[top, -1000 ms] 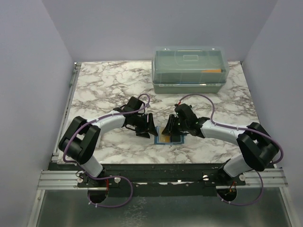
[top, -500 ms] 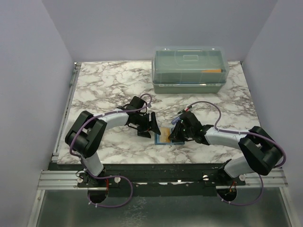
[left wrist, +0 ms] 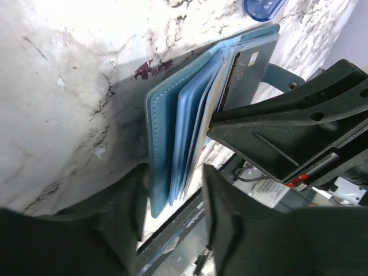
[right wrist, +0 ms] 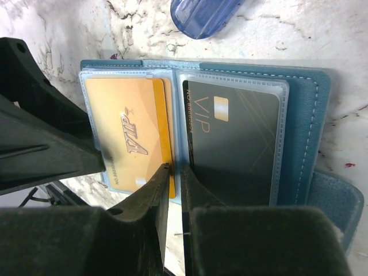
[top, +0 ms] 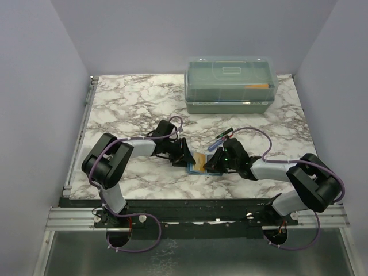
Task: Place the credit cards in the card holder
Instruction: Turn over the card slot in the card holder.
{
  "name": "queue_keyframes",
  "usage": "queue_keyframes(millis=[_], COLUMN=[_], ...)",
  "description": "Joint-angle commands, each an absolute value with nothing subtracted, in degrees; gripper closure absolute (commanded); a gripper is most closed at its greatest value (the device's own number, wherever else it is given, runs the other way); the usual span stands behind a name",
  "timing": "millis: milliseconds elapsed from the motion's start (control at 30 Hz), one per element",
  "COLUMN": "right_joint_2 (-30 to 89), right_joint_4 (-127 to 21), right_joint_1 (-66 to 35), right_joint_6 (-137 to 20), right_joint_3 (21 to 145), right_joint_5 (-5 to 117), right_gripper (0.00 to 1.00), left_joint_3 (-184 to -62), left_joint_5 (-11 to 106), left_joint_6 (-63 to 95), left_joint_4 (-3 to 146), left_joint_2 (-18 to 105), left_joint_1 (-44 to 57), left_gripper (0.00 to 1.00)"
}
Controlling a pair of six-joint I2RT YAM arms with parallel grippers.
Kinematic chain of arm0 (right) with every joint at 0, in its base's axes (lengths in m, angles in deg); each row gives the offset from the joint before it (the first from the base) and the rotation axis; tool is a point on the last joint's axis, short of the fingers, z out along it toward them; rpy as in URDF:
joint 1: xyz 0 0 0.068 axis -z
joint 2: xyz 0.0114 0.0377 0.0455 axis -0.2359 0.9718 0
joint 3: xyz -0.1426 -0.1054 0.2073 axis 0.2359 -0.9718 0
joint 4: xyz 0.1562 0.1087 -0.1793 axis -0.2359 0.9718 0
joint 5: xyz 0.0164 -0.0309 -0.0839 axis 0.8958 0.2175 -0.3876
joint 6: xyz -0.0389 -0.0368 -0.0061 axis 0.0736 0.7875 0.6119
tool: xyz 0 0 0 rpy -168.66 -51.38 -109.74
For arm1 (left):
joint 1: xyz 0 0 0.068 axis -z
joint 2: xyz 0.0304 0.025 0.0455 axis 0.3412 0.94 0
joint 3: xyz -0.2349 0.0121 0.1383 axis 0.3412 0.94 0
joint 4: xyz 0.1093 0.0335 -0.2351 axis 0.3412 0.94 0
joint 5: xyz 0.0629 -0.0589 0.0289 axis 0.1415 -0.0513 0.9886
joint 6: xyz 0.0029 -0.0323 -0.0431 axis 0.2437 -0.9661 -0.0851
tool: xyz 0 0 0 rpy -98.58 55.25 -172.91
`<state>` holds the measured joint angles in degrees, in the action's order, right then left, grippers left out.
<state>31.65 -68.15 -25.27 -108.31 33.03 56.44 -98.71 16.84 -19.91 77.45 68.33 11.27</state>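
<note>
Top view: the card holder lies open on the marble surface near the front edge. It has the left tool at its left edge and the right tool over its middle, at the fold. The open spread runs roughly left-right, slightly skewed. A small blue plastic item sits just behind the right tool, and the lidded box is well apart at the back. Left wrist: the holder is seen edge-on, cover towards the surface, leaves fanned. Its near end is straddled by the left tool's fingers, which are set partly apart; real clamping cannot be confirmed. The dark VIP card is visible in the far leaf. Right wrist: a gold card is seated in the left clear sleeve and the VIP card in the right one. Both long axes are parallel to the centre fold, with short ends pointing at the right tool. The flap hangs off the right outer edge. The right tool's fingers are nearly together with the tips at the near end of the fold. Whether a thin leaf or card edge is nipped cannot be told. The step is judged to be seating a card or parting leaves at the fold. Any push should be kept along the card's long axis, parallel to the fold and low to the surface. The left tool should be held steady so the leaves are not dragged, and sleeve buckling should be watched for.
</note>
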Motion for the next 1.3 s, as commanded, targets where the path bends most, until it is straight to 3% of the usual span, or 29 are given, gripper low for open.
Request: queue_keyframes(millis=[0,233,533,600,667,800,967,1133,1267], right_joint_2=[32.85,32.0,31.27,30.81,29.79,26.69,22.61,21.53,22.02], right_joint_4=[-62.18,-62.93,-62.26,-61.69,-60.28,-55.16,-48.79,-46.16,-44.24], right_joint_1=[-25.12,-25.1,-25.12,-25.12,-25.12,-25.12,-25.11,-25.12,-25.09], right_joint_6=[-106.53,-105.98,-105.72,-105.61,-105.52,-104.88,-104.11,-102.38,-100.36], right_joint_3=[31.07,31.93,32.47,32.82,33.29,35.14,38.03,41.22,43.99], right_joint_5=[54.75,56.99,57.95,58.3,58.3,56.86,54.88,54.03,53.5], right_gripper=[0.85,0.86,0.84,0.82,0.77,0.65,0.49,0.35,0.31], left_joint_3=[-97.01,-94.94,-95.43,-95.78,-96.06,-96.44,-99.13,-105.97,-108.53], left_joint_5=[12.06,11.56,11.14,10.87,10.76,11.81,13.65,23.52,27.59], left_joint_6=[-24.01,-26.15,-26.17,-26.12,-26.08,-25.54,-23.6,-16.12,-14.63], left_joint_4=[69.26,65.41,64.56,64.5,64.56,64.69,68.09,82.66,87.45], left_joint_2=[68.34,64.82,61.52,62.04,62.51,62.64,63.57,63.06,63.25], left_joint_1=[11.78,11.76,11.8,11.89,11.95,12.34,13.4,16.99,18.1], left_gripper=[0.59,0.77,0.82,0.88,0.96,1.0,1.0,1.0,1.0])
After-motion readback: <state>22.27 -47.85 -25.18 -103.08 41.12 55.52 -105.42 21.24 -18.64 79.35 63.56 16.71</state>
